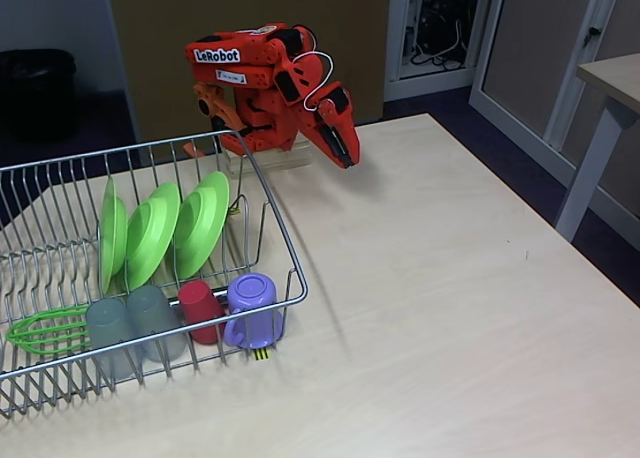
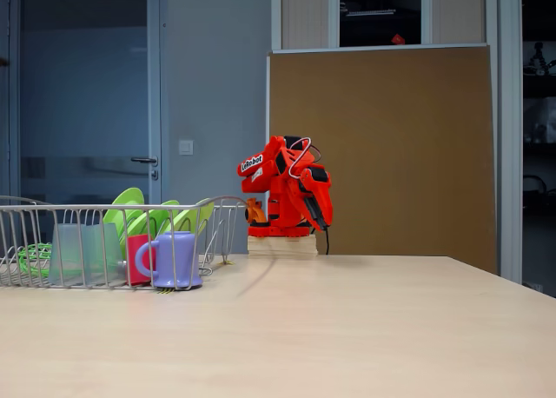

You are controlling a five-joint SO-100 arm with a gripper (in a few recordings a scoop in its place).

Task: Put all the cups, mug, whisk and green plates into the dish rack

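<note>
Dish rack (image 1: pixel 285 240) holding plates (image 1: pixel 150 233), cups, mug (image 1: pixel 251 306), hand (image 1: pixel 345 156) closed, empty, above table (image 1: pixel 450 308)

Shiny metal wire dish rack (image 1: pixel 262 193); matt wood-look table (image 1: pixel 450 298).

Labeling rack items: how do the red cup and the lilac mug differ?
The lilac mug has a side handle, plain in a fixed view; the red cup has none. The mug looks wider than the cup. The mug stands at the dish rack corner nearest the bare tabletop; the cup sits between it and the grey tumblers. Both are upside down inside the rack, side by side.
</note>
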